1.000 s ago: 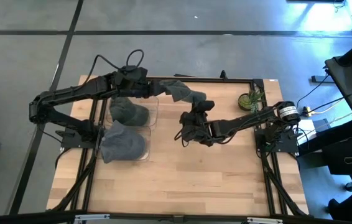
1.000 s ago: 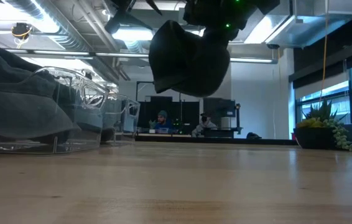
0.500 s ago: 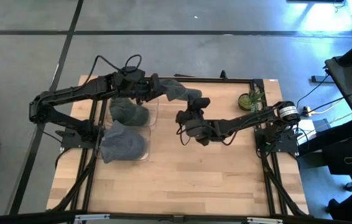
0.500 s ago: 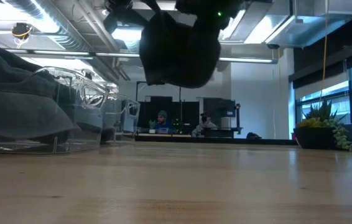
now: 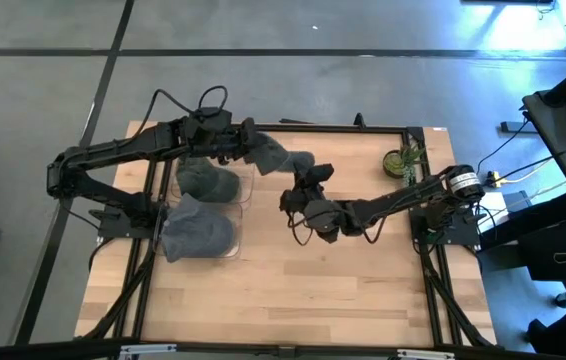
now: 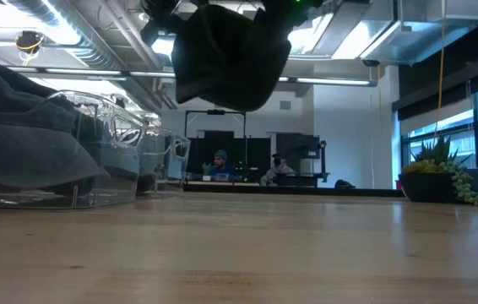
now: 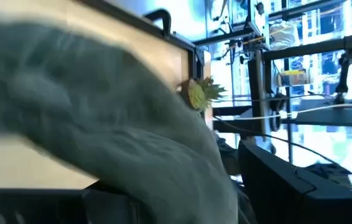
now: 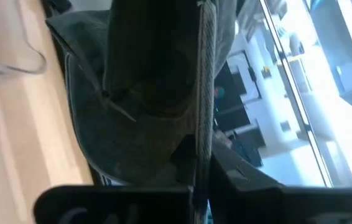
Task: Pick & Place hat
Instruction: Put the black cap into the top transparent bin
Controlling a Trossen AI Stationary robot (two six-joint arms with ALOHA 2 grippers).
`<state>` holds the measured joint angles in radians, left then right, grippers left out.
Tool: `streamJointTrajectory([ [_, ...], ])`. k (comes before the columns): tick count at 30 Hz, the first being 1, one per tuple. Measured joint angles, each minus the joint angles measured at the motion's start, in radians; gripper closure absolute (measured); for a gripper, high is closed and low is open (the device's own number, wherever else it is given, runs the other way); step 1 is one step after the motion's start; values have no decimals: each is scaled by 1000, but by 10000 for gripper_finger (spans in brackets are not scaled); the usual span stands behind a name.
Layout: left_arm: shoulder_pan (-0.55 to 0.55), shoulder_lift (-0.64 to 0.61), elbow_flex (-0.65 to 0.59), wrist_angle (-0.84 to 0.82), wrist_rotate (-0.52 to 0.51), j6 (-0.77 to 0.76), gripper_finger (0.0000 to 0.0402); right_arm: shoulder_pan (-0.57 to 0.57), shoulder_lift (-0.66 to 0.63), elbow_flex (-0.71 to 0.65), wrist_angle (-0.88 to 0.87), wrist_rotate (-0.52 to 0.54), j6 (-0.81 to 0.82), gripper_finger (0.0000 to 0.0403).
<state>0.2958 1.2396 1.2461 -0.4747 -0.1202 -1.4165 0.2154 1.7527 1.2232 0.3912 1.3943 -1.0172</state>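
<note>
A grey cloth hat hangs in the air between my two grippers over the far middle of the table. The low view shows it as a dark bundle well above the wood. My left gripper reaches in from the table's left and is part open at the hat's left end. My right gripper comes from the right, just nearer than the hat, shut on its right end. In the left wrist view the hat covers the left and middle of the picture and partly hides the fingers. My left gripper is part open at the hat's left end, not holding it, coming level from the table's left; the cloth covers the fingertips. The hat is lifted clear. My right gripper is shut on the hat's right part beside the stitched brim edge; the cloth drapes over the fingers and hides the contact. The hat hangs clear of the table.
Two more grey hats sit on clear plastic stands at the table's left: one farther, one nearer, also in the low view. A small potted plant stands at the far right. Bare wood lies in the near middle.
My right gripper moved toward the table's left, carrying the hat with it, and the hat rose a little higher above the wood.
</note>
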Motion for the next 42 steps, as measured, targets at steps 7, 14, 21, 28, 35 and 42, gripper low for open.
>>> streamJointTrajectory([
  [7, -1, 0, 0, 0, -27, 145, 211, 29, 0, 0, -10, -105, -8, 388],
  [14, -1, 0, -1, 3, -27, 112, 211, 29, 0, 0, -30, -193, -13, 385],
  [21, -1, 0, -1, 4, -28, 103, 209, 30, 0, 0, -29, -242, -34, 388],
  [28, -1, 4, -1, 7, -90, 106, 209, 30, 0, 0, -28, -263, -35, 385],
  [35, 1, 4, -1, 7, -106, 30, 212, 30, 0, 0, -28, -270, -37, 386],
  [42, -2, 4, -1, 8, -117, 55, 212, 23, 0, 0, -28, -273, -36, 386],
])
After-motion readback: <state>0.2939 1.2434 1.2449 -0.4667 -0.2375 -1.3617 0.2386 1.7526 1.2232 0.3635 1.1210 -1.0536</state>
